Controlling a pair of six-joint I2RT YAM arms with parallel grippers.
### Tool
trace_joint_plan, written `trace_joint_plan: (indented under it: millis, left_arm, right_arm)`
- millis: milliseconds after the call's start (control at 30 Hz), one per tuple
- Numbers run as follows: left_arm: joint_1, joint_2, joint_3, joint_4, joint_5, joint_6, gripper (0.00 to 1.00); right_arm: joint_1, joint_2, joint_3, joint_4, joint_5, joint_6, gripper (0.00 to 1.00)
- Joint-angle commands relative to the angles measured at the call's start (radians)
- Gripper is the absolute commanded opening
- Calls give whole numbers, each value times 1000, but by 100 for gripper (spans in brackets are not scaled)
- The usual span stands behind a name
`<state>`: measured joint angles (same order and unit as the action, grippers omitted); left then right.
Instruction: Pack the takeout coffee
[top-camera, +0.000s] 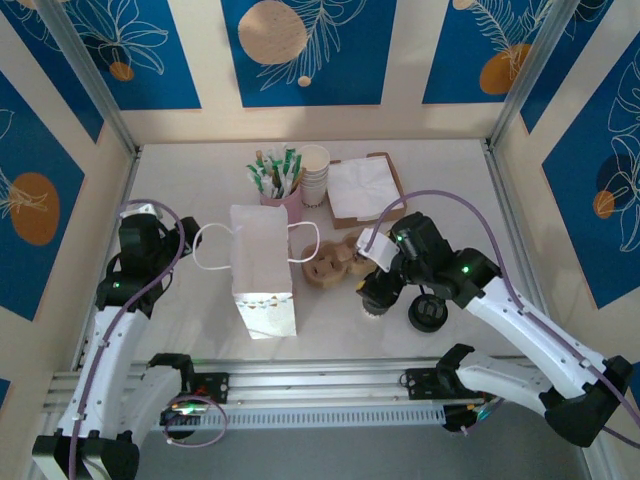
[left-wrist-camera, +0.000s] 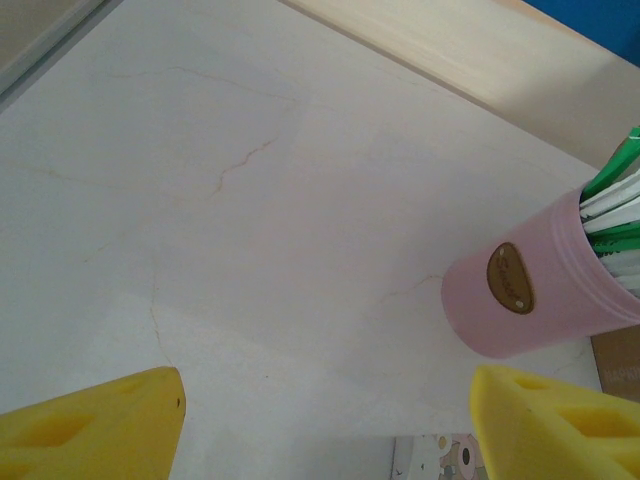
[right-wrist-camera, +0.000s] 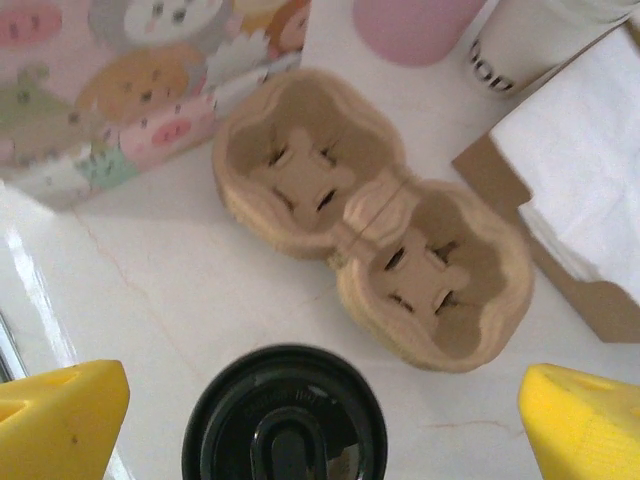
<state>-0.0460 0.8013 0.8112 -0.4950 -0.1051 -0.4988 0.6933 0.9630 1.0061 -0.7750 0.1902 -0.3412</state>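
Note:
The takeout coffee (right-wrist-camera: 285, 425) shows its round black lid from above in the right wrist view, low between my yellow fingertips (right-wrist-camera: 62, 420). My right gripper (right-wrist-camera: 320, 440) is open and straddles the lid without touching it. From the top view the right gripper (top-camera: 376, 288) hangs over the coffee (top-camera: 375, 308), hiding most of the cup. A brown two-cup carrier (top-camera: 335, 262) lies just left of it, its holes (right-wrist-camera: 300, 175) empty. The white paper bag (top-camera: 262, 270) stands at centre. My left gripper (top-camera: 190, 238) sits open beside the bag's handle, holding nothing.
A loose black lid (top-camera: 427, 313) lies right of the coffee. A pink cup of straws (top-camera: 280, 195), a stack of white cups (top-camera: 314, 175) and napkins on a brown tray (top-camera: 365, 188) stand at the back. The pink cup (left-wrist-camera: 530, 290) is ahead of the left fingers (left-wrist-camera: 95, 425).

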Motion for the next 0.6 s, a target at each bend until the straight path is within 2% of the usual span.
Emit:
trace_joint_plan:
  millis: [0, 100, 133, 233, 300, 333, 433, 567]
  left_arm:
    - [5, -8, -7, 7, 2, -6, 75]
    - [6, -7, -3, 1, 7, -2, 75]
    - [6, -7, -1, 0, 8, -3, 76]
    - [6, -8, -1, -2, 0, 0, 77]
    - [6, -7, -1, -4, -2, 3, 77]
    - [6, -7, -1, -3, -1, 2, 77]
    - [6, -4, 0, -2, 4, 3, 77]
    - [6, -3, -1, -2, 1, 8, 77]
  right_arm:
    - [-3, -19, 50, 96, 78, 155, 99]
    - [-25, 12, 88, 151, 270, 418, 99]
    - [-52, 37, 130, 130, 259, 486, 99]
    - [-149, 137, 295, -12, 62, 543, 100]
    - [-184, 198, 349, -60, 27, 624, 99]
    - [-189, 224, 352, -56, 23, 668, 100]
    - [-176, 302, 357, -56, 16, 746, 89]
    - [-136, 423, 382, -98, -4, 762, 80]
